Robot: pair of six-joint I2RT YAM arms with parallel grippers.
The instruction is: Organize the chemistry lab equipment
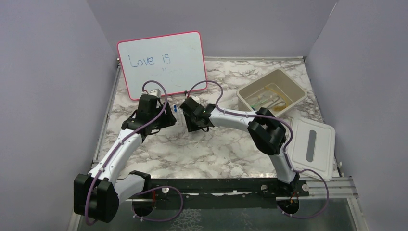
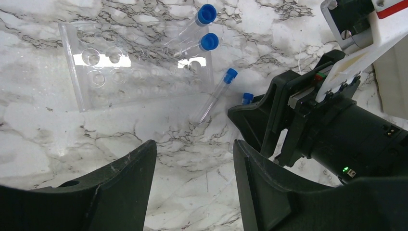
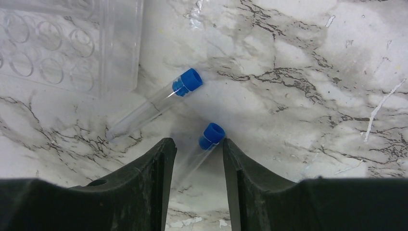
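A clear tube with a blue cap (image 3: 212, 134) lies on the marble between the fingers of my right gripper (image 3: 197, 144), which is open and straddles it; the right finger is at the cap. A second loose tube (image 3: 154, 103) lies just ahead to the left, and also shows in the left wrist view (image 2: 216, 94). Two more blue-capped tubes (image 2: 207, 29) stand upright in a clear plastic rack (image 2: 139, 62). My left gripper (image 2: 195, 149) is open and empty above bare marble, close beside the right gripper (image 2: 308, 125). The two grippers (image 1: 166, 118) (image 1: 192, 122) meet in front of the whiteboard.
The pink-framed whiteboard (image 1: 163, 62) leans at the back left. The beige tub (image 1: 293, 86) at the back right holds tubes and an amber hose. Its lid (image 1: 312, 142) lies at the right edge. Grey walls enclose the table.
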